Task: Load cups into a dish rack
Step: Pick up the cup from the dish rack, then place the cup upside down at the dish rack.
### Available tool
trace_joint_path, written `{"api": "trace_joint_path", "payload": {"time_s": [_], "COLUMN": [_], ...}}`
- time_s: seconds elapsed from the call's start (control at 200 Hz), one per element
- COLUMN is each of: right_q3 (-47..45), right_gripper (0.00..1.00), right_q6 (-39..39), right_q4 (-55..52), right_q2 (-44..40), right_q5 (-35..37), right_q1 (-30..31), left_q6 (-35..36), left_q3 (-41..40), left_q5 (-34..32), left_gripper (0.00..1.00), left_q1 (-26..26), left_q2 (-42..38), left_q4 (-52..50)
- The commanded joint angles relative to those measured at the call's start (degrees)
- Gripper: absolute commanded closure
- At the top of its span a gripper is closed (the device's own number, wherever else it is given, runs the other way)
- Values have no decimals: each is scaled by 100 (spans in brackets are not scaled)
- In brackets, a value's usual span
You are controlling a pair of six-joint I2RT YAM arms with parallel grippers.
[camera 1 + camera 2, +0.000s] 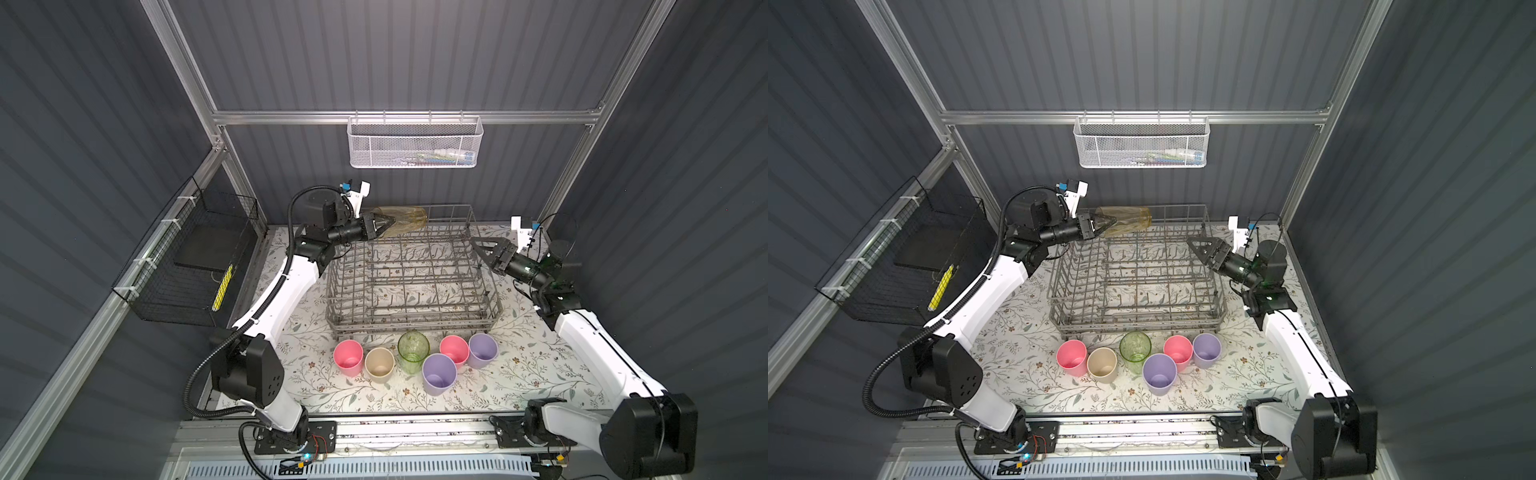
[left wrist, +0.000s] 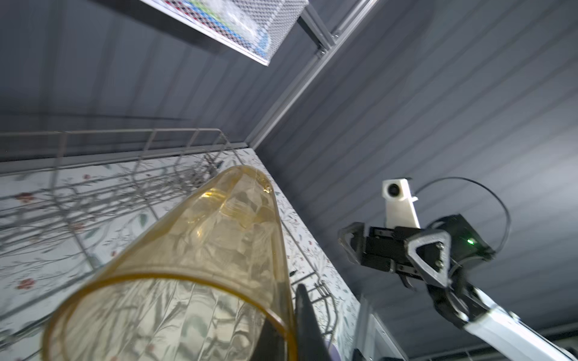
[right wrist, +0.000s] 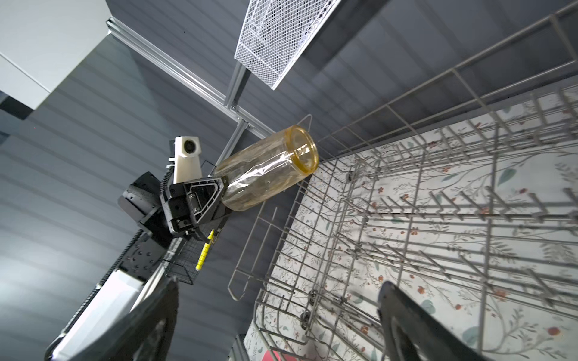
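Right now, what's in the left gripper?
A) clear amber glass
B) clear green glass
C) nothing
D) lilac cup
A: the left gripper is shut on the rim of the amber glass, holding it on its side above the far edge of the dish rack. The green glass stands in front of the rack.

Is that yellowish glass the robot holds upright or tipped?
Tipped on its side: the amber glass lies about level in the left hand, gripped at its rim, over the dish rack's corner.
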Motion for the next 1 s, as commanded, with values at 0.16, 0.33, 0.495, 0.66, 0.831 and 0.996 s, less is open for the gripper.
{"api": "trace_joint_path", "payload": {"time_s": [0.16,0.33,0.495,0.66,0.831,0.996], "right_q3": [136,197,332,526,667,727], "right_gripper": [1,1,1,1,1,1], "right_q6": [606,973,1212,1292,1244,1168], "right_q4": [913,1461,1890,2066,2006,1866], "right_q2": [425,673,947,1162,1326,1399], "right_q5": [-422,-544,-615,-641,-639,-633], "right_q1": [162,210,327,473,566,608], "left_q6": [-1511,-1927,-2217,-2464,-2776,-2818], "left_q3": [-282,-373,-432,-661,-626,-661], "left_q5": [1211,1446,1552,1588,1688,1705], "left_gripper": [100,100,100,100,100,100], "left_q1": [-51,-59,-117,-268,-408,-512], "left_q2": [124,216,336,525,719,796], "left_q4": [2519,2991,3308,3651,4059,4168]}}
